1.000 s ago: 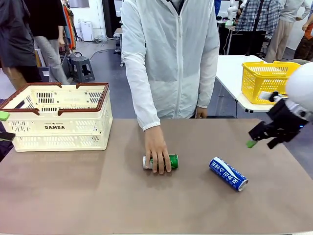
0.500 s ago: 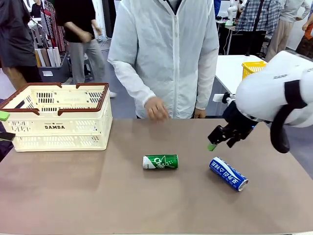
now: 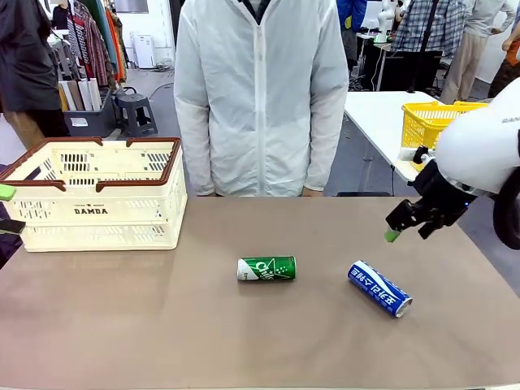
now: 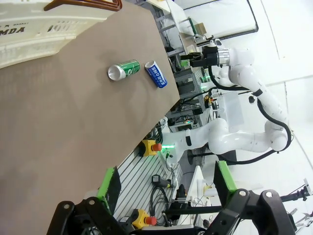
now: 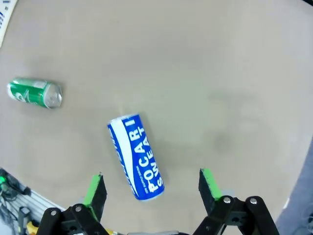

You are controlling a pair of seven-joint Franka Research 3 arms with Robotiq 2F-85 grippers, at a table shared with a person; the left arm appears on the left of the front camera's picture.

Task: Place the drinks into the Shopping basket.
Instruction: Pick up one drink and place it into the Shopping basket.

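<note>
Two drinks lie on their sides on the brown worktop [image 3: 162,333], neither of them in the shopping basket [image 3: 97,213]. The green can [image 3: 266,268] rests near the middle of the worktop, its silver top turned toward the robot's left. The blue can [image 3: 379,288] lies to the robot's right of it, apart from it and set at a slant, with one end toward the robot's edge. The shopping basket, cream with a brown rim and handles, stands upright on the far left part of the worktop, well apart from both cans. The right gripper [image 3: 408,231] hangs in the air above the right side of the worktop, beyond the blue can and touching nothing; its jaws are spread wide with nothing held. In the right wrist view the blue can, printed with white letters, lies on the worktop below, its near end in line with the gap between the green pads [image 5: 95,188]. The left gripper [image 4: 165,182] sits at the left edge beside the shopping basket, jaws wide apart and empty too. A person [image 3: 260,97] in a white jacket stands at the far side, arms hanging down. Behind, a yellow basket [image 3: 431,130] sits on a white table [image 3: 374,114].
</note>
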